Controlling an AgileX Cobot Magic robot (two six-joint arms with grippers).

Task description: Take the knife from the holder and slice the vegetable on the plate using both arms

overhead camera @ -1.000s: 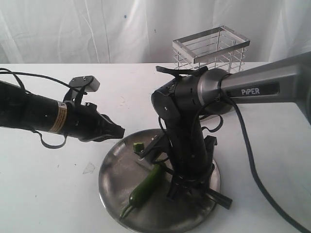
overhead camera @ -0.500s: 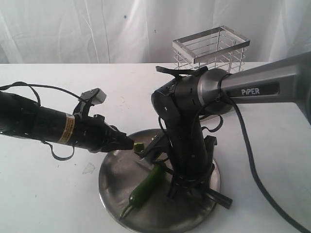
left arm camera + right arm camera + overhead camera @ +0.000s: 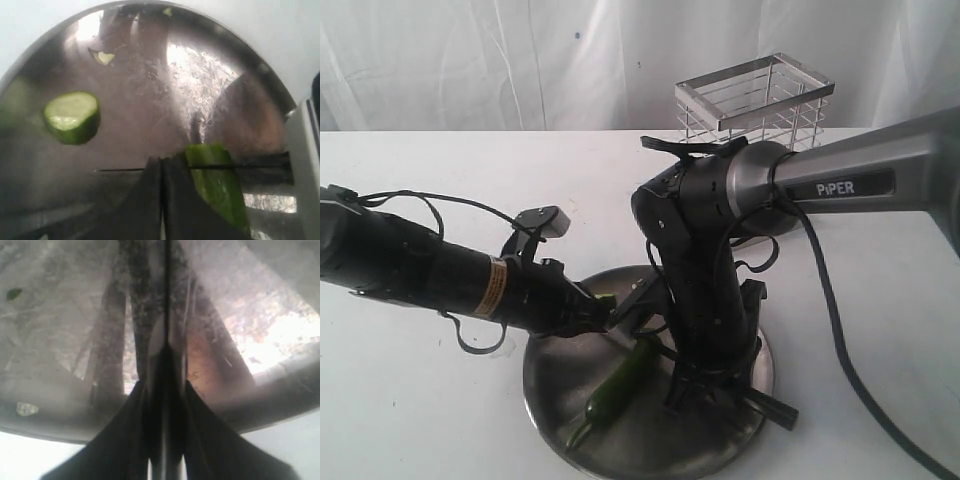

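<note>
Closed left jaws are hovering between cut green slice (image 3: 72,117) and slender green chili (image 3: 217,192); right jaws are clamping black-handled knife (image 3: 775,408).

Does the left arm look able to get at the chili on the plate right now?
Probably yes: the left gripper, shut, sits right beside the chili on the plate with nothing between them, though the knife crossing it leaves little room.
</note>
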